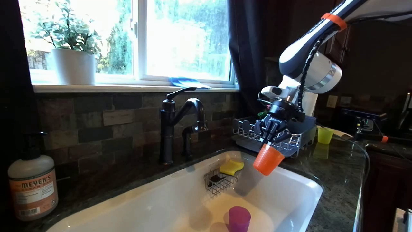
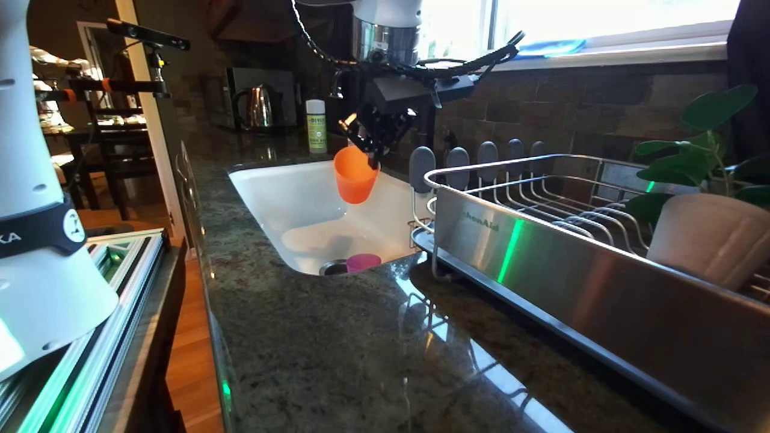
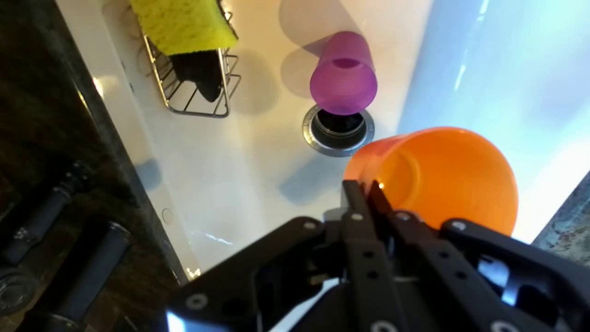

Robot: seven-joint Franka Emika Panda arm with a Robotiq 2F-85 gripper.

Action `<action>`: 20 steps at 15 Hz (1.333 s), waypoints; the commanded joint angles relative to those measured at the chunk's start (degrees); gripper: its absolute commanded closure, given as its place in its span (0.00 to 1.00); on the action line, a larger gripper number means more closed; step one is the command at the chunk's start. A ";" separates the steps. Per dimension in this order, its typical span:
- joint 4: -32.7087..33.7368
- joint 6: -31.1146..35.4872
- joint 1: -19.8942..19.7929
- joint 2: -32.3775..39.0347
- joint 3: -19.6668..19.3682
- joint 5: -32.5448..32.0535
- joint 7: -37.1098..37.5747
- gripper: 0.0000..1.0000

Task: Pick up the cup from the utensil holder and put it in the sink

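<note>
The orange cup [image 1: 268, 160] hangs tilted above the white sink [image 1: 291, 190], its mouth facing up toward the gripper. It also shows in an exterior view [image 2: 354, 180] and in the wrist view [image 3: 454, 180]. My gripper [image 3: 364, 186] is shut on the cup's rim wall, one finger inside the cup and one outside. In an exterior view the gripper [image 1: 267, 141] points down over the sink's end near the dish rack [image 1: 305, 129]. The cup is above the sink floor and touches only the gripper. The rack shows larger in an exterior view [image 2: 541, 264].
A purple cup [image 3: 345, 83] lies in the sink beside the drain [image 3: 339, 133]. A wire caddy [image 3: 203, 110] with a yellow sponge [image 3: 184, 23] hangs on the sink wall. The black faucet [image 1: 167, 135] stands behind the sink. A yellow-green cup [image 1: 325, 135] stands on the counter.
</note>
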 commanded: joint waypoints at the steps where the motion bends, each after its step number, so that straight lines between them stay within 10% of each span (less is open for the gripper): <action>1: 0.18 -1.27 -8.02 1.17 7.80 2.56 -1.81 0.96; 10: 8.51 -10.23 -25.71 13.85 34.13 -15.91 20.03 0.99; 15: 13.62 -14.02 -29.92 19.16 39.30 -34.38 39.26 0.99; 20: 12.15 -2.80 -32.76 23.35 40.84 -40.65 47.17 0.99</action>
